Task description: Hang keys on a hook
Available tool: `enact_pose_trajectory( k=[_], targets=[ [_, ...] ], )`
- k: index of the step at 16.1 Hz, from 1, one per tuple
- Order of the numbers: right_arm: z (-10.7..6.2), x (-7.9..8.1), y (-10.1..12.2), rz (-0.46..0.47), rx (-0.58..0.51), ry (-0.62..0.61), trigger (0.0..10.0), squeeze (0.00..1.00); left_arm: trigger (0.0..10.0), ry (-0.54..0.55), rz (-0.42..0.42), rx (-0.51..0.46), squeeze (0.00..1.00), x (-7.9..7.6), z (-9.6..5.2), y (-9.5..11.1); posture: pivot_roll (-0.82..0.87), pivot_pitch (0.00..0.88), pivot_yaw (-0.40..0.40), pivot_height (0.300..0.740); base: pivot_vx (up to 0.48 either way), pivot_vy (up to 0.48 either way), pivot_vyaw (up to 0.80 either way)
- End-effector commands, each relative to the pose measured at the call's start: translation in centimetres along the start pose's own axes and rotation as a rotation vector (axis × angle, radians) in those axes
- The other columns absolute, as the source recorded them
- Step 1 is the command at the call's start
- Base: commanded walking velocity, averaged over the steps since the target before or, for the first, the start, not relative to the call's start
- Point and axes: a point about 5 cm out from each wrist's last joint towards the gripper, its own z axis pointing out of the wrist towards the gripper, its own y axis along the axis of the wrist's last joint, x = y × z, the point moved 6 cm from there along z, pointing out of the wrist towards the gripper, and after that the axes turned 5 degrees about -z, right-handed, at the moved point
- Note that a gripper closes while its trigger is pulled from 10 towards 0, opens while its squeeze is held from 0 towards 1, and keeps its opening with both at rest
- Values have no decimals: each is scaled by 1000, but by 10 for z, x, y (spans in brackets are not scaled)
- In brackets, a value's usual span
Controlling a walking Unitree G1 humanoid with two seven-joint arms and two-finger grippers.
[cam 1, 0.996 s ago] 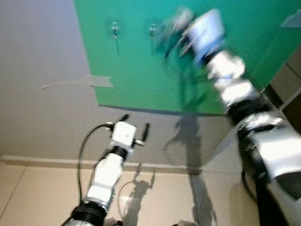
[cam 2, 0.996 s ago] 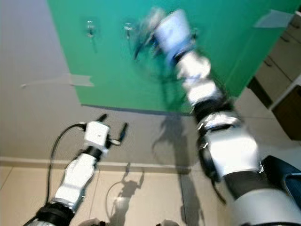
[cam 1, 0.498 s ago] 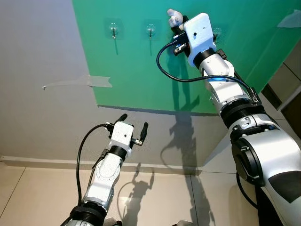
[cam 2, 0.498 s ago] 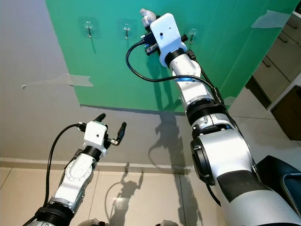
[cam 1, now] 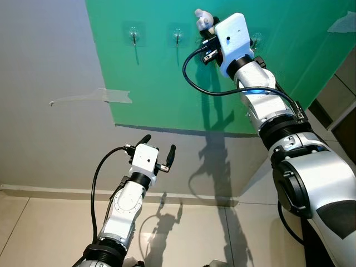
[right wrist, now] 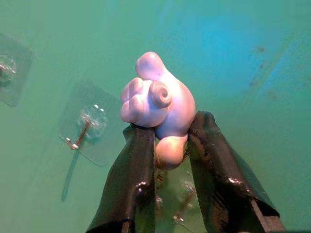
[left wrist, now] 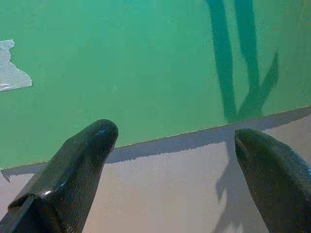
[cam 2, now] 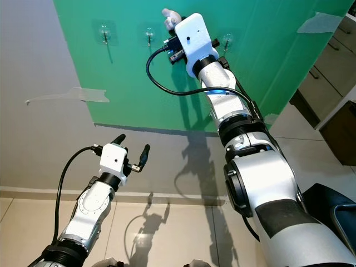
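Since half a second earlier, the right pincer (cam 1: 204, 22) had crept a little up and to the robot's left on the green board (cam 1: 167, 94), gripping the keys (right wrist: 160, 109) by their pale charm beside a clear hook (right wrist: 82, 127). From the head view the right pincer hid the ring, so a misjudged approach could miss the hook; the right wrist view showed the charm and a hook. The left pincer (left wrist: 175, 145) hung open, idle, below.
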Motion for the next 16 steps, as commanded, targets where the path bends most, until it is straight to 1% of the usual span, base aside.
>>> enact_pose_trajectory(
  k=[1, 11, 13, 16],
  targets=[
    [6, -4, 17, -4, -51, -4, 0, 0, 10000, 0, 0, -4, 0, -3, 0, 1, -67, 0, -71, 723, 0, 0, 0],
    [19, 3, 45, -4, -111, 33, 0, 0, 10000, 19, 3, -9, 0, 0, -1, 2, -48, 0, -91, 723, 0, 0, 0],
    [20, 4, 46, -2, -112, 35, 0, 0, 10000, 20, 4, -10, 0, 0, -2, 1, -40, 0, -96, 723, 0, 0, 0],
    [20, 10, 43, -2, -99, 47, 0, 0, 10000, 29, 7, -11, 0, 2, -3, 2, -24, 0, -106, 723, 0, 0, 0]
  ],
)
